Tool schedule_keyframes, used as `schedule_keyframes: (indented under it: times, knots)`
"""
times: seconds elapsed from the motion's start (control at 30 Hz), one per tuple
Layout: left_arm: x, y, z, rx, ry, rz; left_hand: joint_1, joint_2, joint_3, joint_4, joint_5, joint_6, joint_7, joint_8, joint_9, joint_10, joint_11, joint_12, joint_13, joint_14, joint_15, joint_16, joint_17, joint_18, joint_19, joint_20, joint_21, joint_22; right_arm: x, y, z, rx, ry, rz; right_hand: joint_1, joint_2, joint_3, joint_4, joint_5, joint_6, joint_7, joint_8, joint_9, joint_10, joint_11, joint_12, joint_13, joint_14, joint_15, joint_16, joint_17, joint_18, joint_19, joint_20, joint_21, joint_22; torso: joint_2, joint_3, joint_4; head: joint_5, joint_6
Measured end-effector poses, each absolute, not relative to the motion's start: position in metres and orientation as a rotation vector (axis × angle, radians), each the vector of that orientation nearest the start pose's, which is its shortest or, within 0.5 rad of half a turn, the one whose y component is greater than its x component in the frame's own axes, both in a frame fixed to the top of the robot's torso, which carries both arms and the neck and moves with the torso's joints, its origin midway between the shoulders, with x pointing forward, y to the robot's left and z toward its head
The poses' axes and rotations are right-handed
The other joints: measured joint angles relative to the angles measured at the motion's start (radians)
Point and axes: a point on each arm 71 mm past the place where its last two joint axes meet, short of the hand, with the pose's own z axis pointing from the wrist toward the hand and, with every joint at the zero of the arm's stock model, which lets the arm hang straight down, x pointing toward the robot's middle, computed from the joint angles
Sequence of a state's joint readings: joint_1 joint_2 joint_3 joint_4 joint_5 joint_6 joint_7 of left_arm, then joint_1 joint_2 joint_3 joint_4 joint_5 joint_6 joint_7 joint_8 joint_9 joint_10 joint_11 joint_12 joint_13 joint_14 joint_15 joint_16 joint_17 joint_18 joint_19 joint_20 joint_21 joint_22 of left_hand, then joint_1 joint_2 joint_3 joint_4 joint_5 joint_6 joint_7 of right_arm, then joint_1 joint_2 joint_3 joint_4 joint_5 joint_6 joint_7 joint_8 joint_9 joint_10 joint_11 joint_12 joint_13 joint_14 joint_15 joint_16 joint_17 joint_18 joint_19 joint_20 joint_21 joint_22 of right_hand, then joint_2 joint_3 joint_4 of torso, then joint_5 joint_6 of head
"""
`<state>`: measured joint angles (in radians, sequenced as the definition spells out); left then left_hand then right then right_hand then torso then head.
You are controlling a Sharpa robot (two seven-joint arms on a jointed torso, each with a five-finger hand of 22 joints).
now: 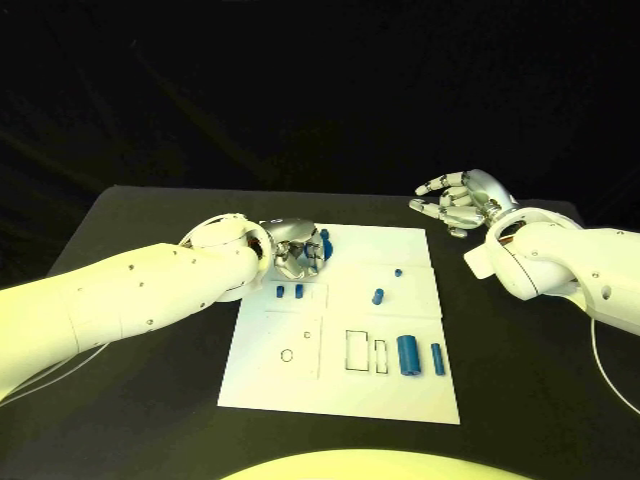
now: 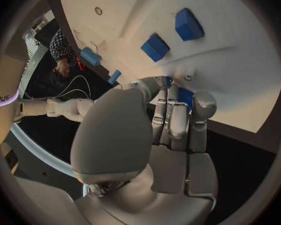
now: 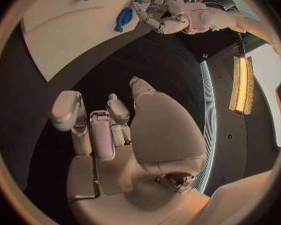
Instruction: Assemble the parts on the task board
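Observation:
The white task board [image 1: 342,385] lies in the middle of the black table. My left hand [image 1: 294,252] is down on its far left corner, fingers curled around a round blue part [image 1: 325,238]; the left wrist view shows that hand [image 2: 172,120] with the blue part [image 2: 184,96] between its fingers. My right hand [image 1: 462,203] hovers off the board's far right corner, fingers apart, holding nothing. In the right wrist view this hand [image 3: 109,130] hangs over bare table. Two small blue parts [image 1: 289,291] lie just near of the left hand.
More blue parts sit on the board: one [image 1: 378,296] at the middle, a tiny one [image 1: 400,271] farther back, and two long ones [image 1: 408,355] at the near right beside rectangular slots [image 1: 356,351]. Black table [image 1: 551,400] surrounds the board.

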<state>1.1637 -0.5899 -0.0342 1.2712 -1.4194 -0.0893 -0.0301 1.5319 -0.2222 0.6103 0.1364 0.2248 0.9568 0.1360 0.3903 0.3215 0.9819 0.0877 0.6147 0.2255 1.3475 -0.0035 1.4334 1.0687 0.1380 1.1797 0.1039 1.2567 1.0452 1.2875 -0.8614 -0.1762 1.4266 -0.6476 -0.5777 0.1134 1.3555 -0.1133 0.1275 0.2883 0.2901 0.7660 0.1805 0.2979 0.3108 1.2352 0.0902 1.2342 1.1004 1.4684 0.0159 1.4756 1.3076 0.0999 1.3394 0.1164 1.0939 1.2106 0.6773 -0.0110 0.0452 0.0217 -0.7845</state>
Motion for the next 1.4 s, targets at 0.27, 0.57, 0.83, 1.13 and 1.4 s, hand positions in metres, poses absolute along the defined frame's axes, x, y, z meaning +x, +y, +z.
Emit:
schedule_keyframes:
  times: [0.27,0.57,0.83,1.13,1.4]
  knots:
    - [0.507,0.141,-0.219,0.242,1.866,-0.757,-0.005,-0.005,0.006,-0.006,0.000,0.004,-0.001,-0.004,0.001,0.000,0.000,0.000,0.000,0.000,0.000,0.004,0.002,0.000,0.001,0.002,0.000,0.002,0.507,-0.259,-0.187,0.605,1.522,0.868,0.000,0.000,0.000,0.000,0.000,0.000,0.000,0.000,0.000,0.000,0.000,0.000,0.000,0.000,0.000,0.000,0.000,0.000,0.000,0.000,0.000,0.000,0.000,0.0003,0.0005,0.000,0.002]
    - [0.502,0.159,-0.210,0.212,1.856,-0.760,-0.007,-0.004,0.006,-0.006,0.000,0.005,-0.002,-0.004,0.001,0.004,0.004,-0.008,0.001,0.000,0.000,0.004,-0.003,0.000,0.001,0.001,0.005,0.005,0.506,-0.259,-0.187,0.606,1.522,0.867,0.000,0.000,0.000,0.000,0.000,0.000,0.000,0.000,0.000,0.000,0.000,0.000,0.000,0.000,0.000,0.000,0.000,0.000,0.000,0.000,0.000,0.000,-0.001,0.0008,0.0012,0.004,0.003]
    - [0.504,0.175,-0.210,0.185,1.865,-0.730,-0.012,-0.004,0.006,-0.006,0.000,0.005,-0.002,-0.004,0.001,0.004,0.004,-0.008,0.002,0.000,0.000,0.004,-0.007,0.000,0.001,0.001,0.005,0.005,0.506,-0.260,-0.186,0.606,1.521,0.866,0.000,0.000,0.000,0.000,0.000,0.000,0.000,0.000,0.000,0.000,0.000,0.000,0.000,0.000,0.000,0.000,0.000,0.000,0.000,0.000,0.000,0.000,0.000,-0.0004,0.0012,0.005,0.002]
    - [0.507,0.181,-0.215,0.166,1.887,-0.718,-0.015,-0.007,0.006,-0.006,-0.001,0.005,-0.002,-0.008,0.002,0.004,0.003,-0.012,0.008,0.000,0.000,0.004,-0.008,0.000,0.001,0.001,0.005,0.004,0.506,-0.260,-0.186,0.606,1.521,0.867,0.000,0.000,0.000,0.000,0.000,0.000,0.000,0.004,-0.001,0.000,0.000,0.000,0.000,0.000,0.000,0.000,0.000,0.000,0.000,0.000,0.000,0.000,0.001,-0.0016,0.0010,0.007,-0.001]
    - [0.509,0.181,-0.219,0.160,1.906,-0.716,-0.015,-0.007,0.005,-0.006,-0.001,0.005,-0.002,-0.008,0.002,0.004,0.003,-0.012,0.008,0.000,0.000,0.004,-0.010,0.000,0.001,0.001,0.005,0.002,0.506,-0.260,-0.187,0.606,1.521,0.866,0.000,0.000,0.000,0.000,0.000,0.000,0.000,0.004,-0.001,0.000,0.000,0.000,0.000,0.000,0.000,0.000,0.000,0.000,0.000,0.000,0.000,0.000,0.001,-0.0006,0.0005,0.006,-0.001]
